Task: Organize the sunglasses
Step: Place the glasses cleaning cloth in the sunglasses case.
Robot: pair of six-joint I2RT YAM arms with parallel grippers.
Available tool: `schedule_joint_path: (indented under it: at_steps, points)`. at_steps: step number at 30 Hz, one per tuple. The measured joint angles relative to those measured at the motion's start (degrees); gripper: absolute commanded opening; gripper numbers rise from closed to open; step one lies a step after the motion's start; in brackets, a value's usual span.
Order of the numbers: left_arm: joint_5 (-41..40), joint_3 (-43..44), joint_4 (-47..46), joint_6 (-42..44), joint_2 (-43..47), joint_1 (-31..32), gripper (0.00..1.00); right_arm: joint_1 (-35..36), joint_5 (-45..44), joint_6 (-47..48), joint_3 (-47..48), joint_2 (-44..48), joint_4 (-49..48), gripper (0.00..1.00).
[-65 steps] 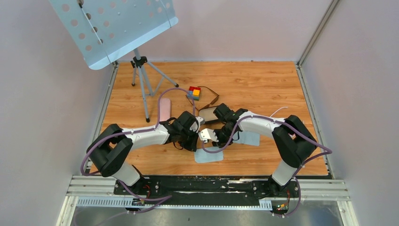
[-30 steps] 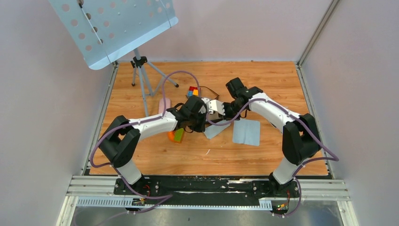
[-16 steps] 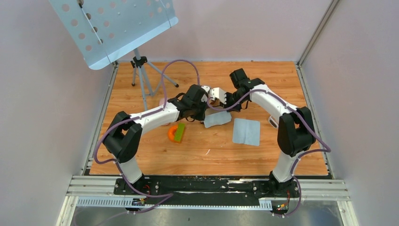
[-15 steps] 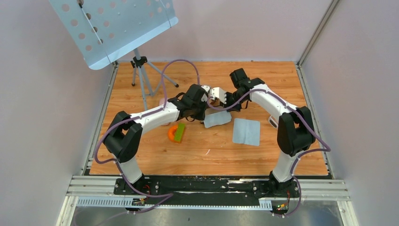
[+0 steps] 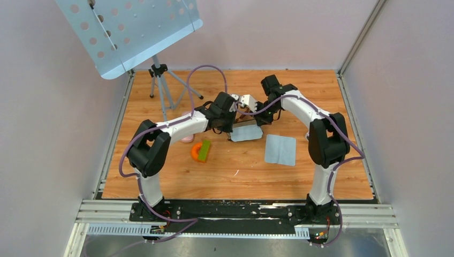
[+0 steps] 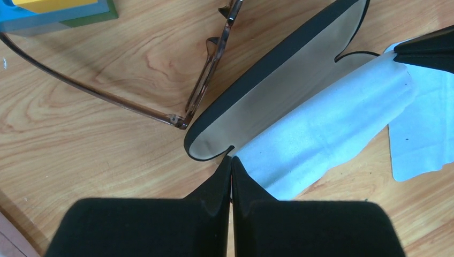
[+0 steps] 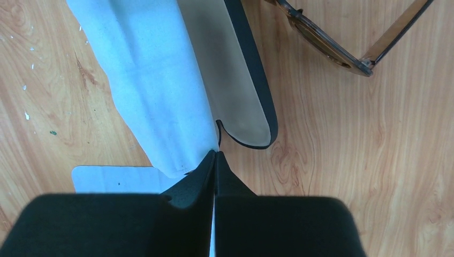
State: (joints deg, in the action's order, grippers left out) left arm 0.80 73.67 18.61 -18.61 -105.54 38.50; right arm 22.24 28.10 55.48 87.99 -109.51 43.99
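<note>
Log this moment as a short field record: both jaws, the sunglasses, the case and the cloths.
left gripper: jaws shut on one end of the light-blue cloth
right gripper: jaws shut on the other end of it
light-blue cloth: stretched between the two grippers, over the near half of the case
open black oblong glasses case: on the wooden table, beige lining up, nothing seen in it
thin brown-framed sunglasses: on the table beside the case, temple arms unfolded, not held
second light-blue cloth: flat on the table, untouched
task state: sunglasses not yet in the case
</note>
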Motion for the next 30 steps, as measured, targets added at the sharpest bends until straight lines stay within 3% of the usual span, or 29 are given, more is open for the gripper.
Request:
schedule_joint_path:
  at_steps: [30]
  points:
    - [4.48,-1.09,1.7,-1.42,-2.32,-0.79,0.0,-0.31,3.48,1.09,1.92,-5.73,4.59,0.0]
